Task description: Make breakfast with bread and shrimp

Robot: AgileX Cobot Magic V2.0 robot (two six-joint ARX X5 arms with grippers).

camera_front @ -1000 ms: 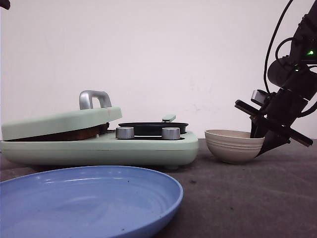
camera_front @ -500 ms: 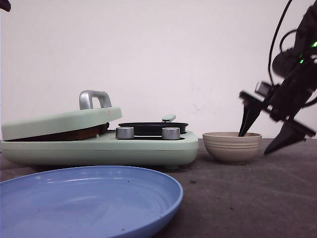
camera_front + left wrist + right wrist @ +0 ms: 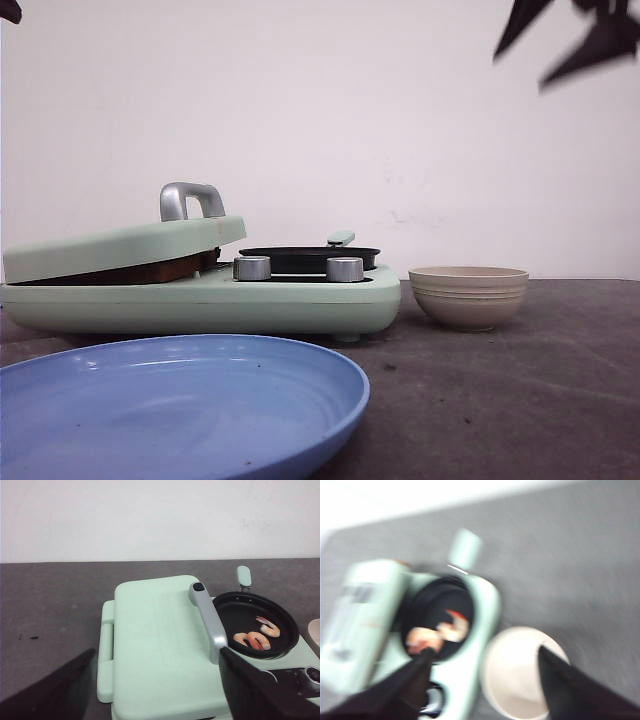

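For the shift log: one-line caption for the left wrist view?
Open left gripper above the closed mint-green sandwich press; pink shrimp lie in its round black pan.

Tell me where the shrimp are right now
The shrimp lie in the small black pan on the right side of the mint-green breakfast maker, beside its closed lid's silver handle, left of the beige bowl.

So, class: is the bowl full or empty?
Empty. The right wrist view shows the bowl with a bare pale inside, though blurred; shrimp lie in the pan.
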